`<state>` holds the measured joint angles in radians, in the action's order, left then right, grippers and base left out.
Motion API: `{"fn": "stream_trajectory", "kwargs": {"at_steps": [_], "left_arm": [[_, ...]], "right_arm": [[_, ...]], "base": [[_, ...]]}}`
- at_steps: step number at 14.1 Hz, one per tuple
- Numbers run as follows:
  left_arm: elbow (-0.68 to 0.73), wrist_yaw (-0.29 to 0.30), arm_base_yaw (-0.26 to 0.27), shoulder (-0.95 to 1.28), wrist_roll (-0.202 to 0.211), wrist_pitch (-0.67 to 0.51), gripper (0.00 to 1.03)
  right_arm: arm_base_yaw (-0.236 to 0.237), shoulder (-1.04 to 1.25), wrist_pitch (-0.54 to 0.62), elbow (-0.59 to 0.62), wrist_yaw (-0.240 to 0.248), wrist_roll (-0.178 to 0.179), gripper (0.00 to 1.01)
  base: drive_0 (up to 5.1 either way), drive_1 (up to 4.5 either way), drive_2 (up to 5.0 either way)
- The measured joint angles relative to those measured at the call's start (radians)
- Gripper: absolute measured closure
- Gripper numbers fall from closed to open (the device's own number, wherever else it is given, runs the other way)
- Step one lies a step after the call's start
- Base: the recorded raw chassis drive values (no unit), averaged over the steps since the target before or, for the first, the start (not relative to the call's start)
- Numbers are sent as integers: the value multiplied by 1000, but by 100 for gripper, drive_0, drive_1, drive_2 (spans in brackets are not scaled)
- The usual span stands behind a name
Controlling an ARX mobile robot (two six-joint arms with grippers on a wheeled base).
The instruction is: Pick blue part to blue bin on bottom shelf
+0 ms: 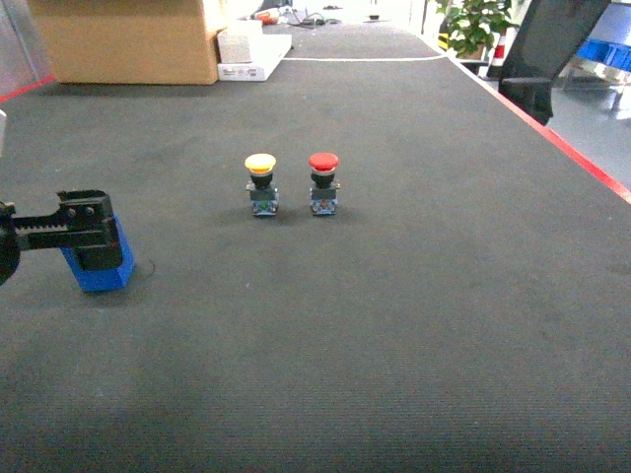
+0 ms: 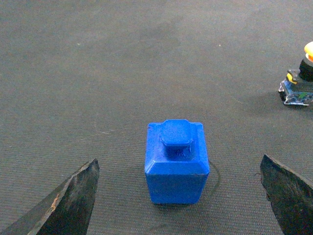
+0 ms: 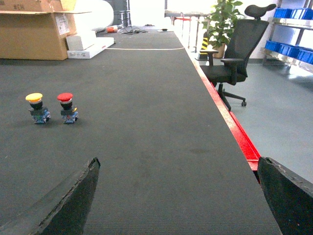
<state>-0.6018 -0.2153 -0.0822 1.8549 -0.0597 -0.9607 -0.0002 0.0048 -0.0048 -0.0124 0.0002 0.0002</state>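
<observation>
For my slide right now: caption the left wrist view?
Open left gripper poised around the blue part on the black belt.

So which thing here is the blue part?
Look at the dark belt table, left edge, where the left gripper straddles it. The blue part is a plain blue block with a stubby top, unlike the yellow-capped button and red-capped button.

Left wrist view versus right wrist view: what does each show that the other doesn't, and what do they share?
Only the left wrist view shows the blue part, standing upright between the open left end effector fingers, untouched. Only the right wrist view shows the red push button, cardboard box, office chair, potted plant and blue bins. Both show the black belt surface and the yellow push button.
</observation>
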Motion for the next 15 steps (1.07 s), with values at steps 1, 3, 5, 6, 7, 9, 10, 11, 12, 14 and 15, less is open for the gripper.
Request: {"fn": "stream_trajectory", "kwargs": {"at_steps": [1,3,5,6,7,9,10,11,12,14,15], "left_arm": [[-42,-1,0,50,-7,3,5],[-128,-8,5,133,-24,16,5],[-170,-15,8,182,-42,23,5],[-175,-15,8,187,-42,25,5],[-185,-16,8,197,-44,28,5],[-246,-32,12,261,-74,66,5],[-266,-38,14,281,-87,69,5],[-283,-39,14,294,-94,76,5],[-298,-39,16,303,-97,80,5],[-325,-50,26,323,-91,89,14],[-332,-50,26,331,-90,94,27]], "right_arm": [[0,0,0,0,0,0,3],[0,0,0,0,0,0,3],[0,0,0,0,0,0,3],[0,0,0,0,0,0,3],[0,0,0,0,0,0,3],[0,0,0,0,0,0,3],[0,0,0,0,0,0,3],[0,0,0,0,0,0,3],[0,0,0,0,0,0,3],[0,0,0,0,0,0,3],[0,0,0,0,0,0,3]], "base": [[0,0,0],[0,0,0],[0,0,0],[0,0,0],[0,0,0],[0,0,0],[0,0,0],[0,0,0],[0,0,0],[0,0,0],[0,0,0]]}}
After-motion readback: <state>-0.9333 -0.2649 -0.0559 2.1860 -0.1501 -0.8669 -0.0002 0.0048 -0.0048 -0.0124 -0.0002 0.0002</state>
